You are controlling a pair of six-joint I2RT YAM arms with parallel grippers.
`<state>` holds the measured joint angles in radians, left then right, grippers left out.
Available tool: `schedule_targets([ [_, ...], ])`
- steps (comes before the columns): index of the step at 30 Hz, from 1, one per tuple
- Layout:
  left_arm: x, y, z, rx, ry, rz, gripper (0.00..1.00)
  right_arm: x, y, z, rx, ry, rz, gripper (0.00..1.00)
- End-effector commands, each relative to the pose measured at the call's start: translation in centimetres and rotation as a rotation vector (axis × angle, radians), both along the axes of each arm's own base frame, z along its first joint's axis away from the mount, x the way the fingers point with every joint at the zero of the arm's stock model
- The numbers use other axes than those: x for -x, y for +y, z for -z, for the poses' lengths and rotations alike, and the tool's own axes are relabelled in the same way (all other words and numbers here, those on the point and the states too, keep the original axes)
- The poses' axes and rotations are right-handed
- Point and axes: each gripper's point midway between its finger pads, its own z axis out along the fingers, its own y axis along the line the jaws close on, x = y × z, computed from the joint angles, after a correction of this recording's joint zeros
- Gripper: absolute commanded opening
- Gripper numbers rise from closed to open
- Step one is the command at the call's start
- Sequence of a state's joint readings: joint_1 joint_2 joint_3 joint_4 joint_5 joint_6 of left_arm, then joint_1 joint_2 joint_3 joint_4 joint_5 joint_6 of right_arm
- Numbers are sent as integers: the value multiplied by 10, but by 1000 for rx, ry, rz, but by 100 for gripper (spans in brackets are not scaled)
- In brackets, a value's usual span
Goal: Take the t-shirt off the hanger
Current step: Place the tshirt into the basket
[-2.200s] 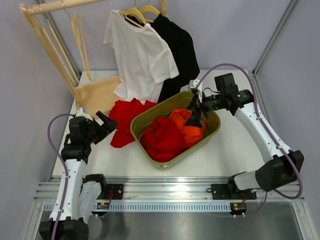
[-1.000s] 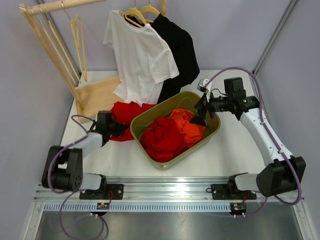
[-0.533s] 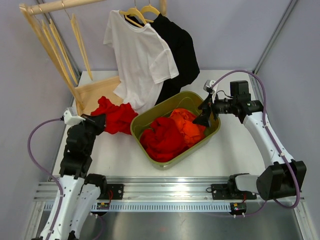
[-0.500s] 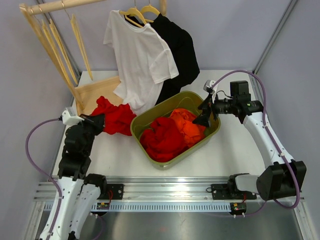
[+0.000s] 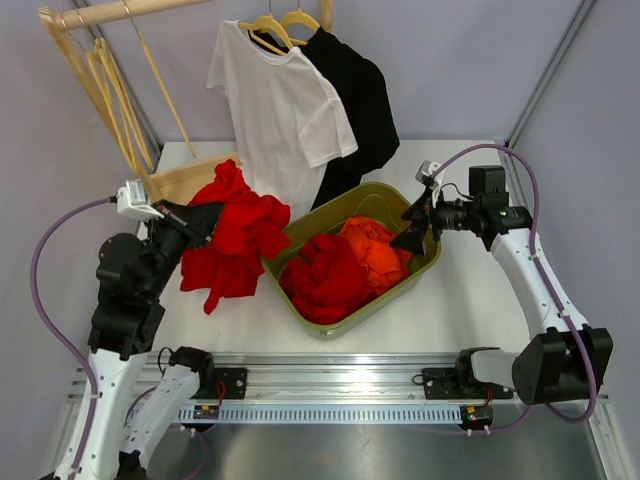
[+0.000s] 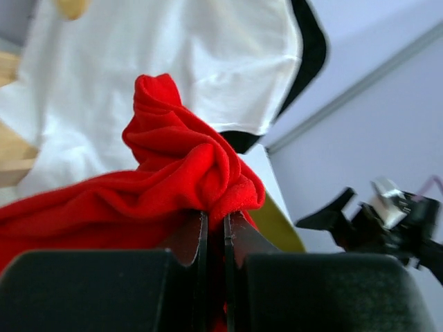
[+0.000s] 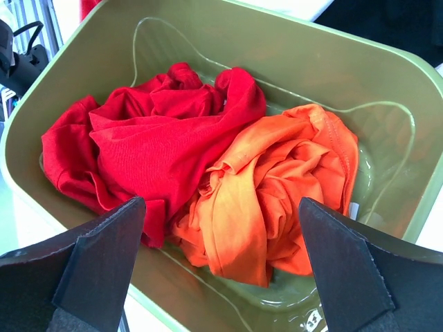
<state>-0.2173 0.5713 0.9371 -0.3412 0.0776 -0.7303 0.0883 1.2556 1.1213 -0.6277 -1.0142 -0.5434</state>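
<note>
Top view, near to far. The L arm is rising from the desk's 7 o'clk corner. Its L pincer (image 5: 203, 216) is pressing together on a crumpled red cotton t-shirt (image 5: 235, 248). The L wrist view is showing the two black fingers (image 6: 97, 290) nearly meeting, w/ red cloth squeezed btwn them and bunching up above. The shirt is hanging from the grip, lifted, w/ its lower folds trailing toward 6 o'clk over the white desk (image 5: 470, 300). Can't tell if it's touching the desk. No hanger is showing in it.

Just at 3 o'clk of that shirt, an olive-green plastic tub (image 5: 345, 322) is sitting mid-desk. It's holding a bunched red garment (image 5: 325, 275) on its 9 o'clk side & a crumpled orange garment (image 5: 380, 255) touching it at 3 o'clk. The R pincer (image 5: 410, 232) is hovering over the tub's 2 o'clk rim, fingers spread wide & pinching nothing. The R wrist view is looking down into the tub btwn those fingers.

Farther back, at 12 o'clk, a white short-sleeved t-shirt (image 5: 280, 110) & a black short-sleeved t-shirt (image 5: 362, 100) are hanging on pale yellow hangers (image 5: 265, 25). The black one is sitting at 3 o'clk of the white one & partly tucked behind it. At 10–11 o'clk a light wooden rack (image 5: 130, 10) is standing at the desk's far corner.
</note>
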Motion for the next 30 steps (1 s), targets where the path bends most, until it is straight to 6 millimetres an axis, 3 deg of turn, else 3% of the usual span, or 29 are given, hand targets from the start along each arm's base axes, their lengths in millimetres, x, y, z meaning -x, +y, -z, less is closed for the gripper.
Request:
schedule_targets([
  [1, 18, -33, -83, 23, -219, 198, 0, -1, 0, -11, -27, -46, -8, 99],
  [4, 30, -46, -126, 9, -317, 266, 0, -3, -3, -10, -28, -41, 4, 100],
  [5, 46, -56, -173, 20, -417, 334, 0, -4, -5, -10, -29, -38, 13, 100],
  [7, 41, -66, -181, 30, -421, 374, 0, -4, -5, -9, -31, -37, 14, 99],
  [10, 50, -76, -221, 53, -508, 423, 0, -6, -8, -8, -29, -36, 27, 99],
  [11, 42, -92, -220, 54, -486, 462, 0, -6, -8, -8, -29, -37, 27, 100],
  [13, 52, -104, -243, 56, -542, 494, 0, -7, -11, -8, -29, -35, 39, 100],
  [14, 41, -118, -241, 48, -526, 510, 0, -8, -12, -8, -28, -35, 44, 99],
  [17, 51, -137, -262, 42, -563, 555, 0, -11, -17, -7, -27, -30, 63, 100],
  [19, 43, -155, -254, 21, -527, 575, 0, -13, -20, -6, -27, -27, 75, 99],
  [22, 32, -162, -234, 11, -473, 553, 0, -12, -21, -5, -26, -21, 77, 99],
  [23, 22, -167, -213, -7, -427, 548, 0, -16, -29, -6, -27, -21, 105, 99],
  [25, 18, -164, -197, -3, -405, 516, 0, -16, -30, -6, -30, -18, 106, 99],
  [26, 8, -170, -170, -29, -352, 511, 0, -17, -30, -6, -29, -19, 107, 99],
  [29, -1, -167, -137, -68, -294, 473, 0, -16, -31, -7, -29, -21, 110, 99],
  [30, -9, -171, -109, -102, -242, 470, 0, -16, -32, -6, -26, -23, 111, 99],
])
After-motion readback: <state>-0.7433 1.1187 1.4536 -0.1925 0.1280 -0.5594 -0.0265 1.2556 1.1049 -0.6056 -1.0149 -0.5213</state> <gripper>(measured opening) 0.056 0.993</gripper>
